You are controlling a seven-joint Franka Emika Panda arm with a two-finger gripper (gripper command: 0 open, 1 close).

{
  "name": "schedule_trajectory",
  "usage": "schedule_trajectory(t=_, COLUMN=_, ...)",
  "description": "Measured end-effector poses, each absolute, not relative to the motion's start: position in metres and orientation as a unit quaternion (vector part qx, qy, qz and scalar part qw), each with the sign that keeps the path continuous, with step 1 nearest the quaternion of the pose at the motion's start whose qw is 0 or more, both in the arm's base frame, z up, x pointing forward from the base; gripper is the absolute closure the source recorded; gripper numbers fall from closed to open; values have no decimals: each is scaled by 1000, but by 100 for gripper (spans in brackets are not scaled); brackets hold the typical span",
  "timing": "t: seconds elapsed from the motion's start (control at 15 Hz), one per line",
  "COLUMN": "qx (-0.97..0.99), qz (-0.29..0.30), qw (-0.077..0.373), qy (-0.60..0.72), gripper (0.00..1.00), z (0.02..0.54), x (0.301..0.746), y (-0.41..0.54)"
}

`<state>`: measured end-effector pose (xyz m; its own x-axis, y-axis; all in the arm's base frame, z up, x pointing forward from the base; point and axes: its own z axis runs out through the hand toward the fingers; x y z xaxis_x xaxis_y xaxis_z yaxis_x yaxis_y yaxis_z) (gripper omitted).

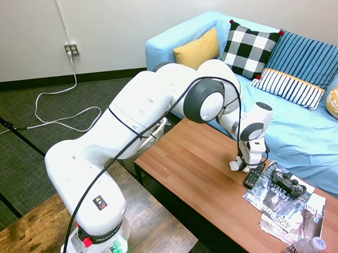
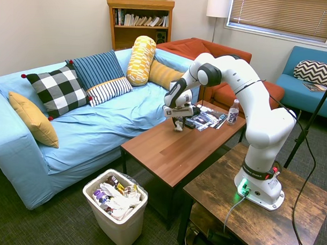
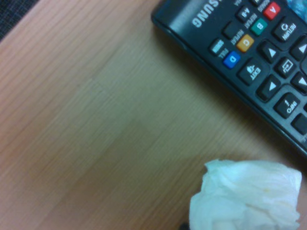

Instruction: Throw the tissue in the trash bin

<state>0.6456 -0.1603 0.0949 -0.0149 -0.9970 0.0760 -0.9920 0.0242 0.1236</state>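
First exterior: gripper (image 1: 247, 162) low over the bench (image 1: 195, 161); tissue (image 1: 236, 163) just beside it, remote (image 1: 254, 174) opposite.
Second exterior: jaws' state cannot be told.
Wrist: tissue lies close below.

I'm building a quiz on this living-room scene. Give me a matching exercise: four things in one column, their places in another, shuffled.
Things:
1. tissue
2. trash bin
3. game controller
4. water bottle

Places:
A. on the floor by the sofa
B. on the magazines
C. under the gripper, beside the remote control
D. at the table's corner, upright

Pairs: 1-C, 2-A, 3-B, 4-D
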Motion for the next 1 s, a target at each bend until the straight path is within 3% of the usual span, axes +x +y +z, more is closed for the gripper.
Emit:
schedule_trajectory(t=0.27, qx=709, qz=-19, qw=56, qy=-703, gripper=100, z=103, x=650, y=-155)
schedule_trajectory(t=0.53, qx=759, qz=-2, qw=-7, qy=-651, gripper=100, z=165, x=662, y=-112)
schedule_trajectory(t=0.8, qx=823, qz=18, qw=-49, qy=-565, gripper=100, z=256, x=645, y=5)
schedule_trajectory(t=1.0, qx=869, qz=40, qw=-52, qy=-490, gripper=100, z=306, x=610, y=125)
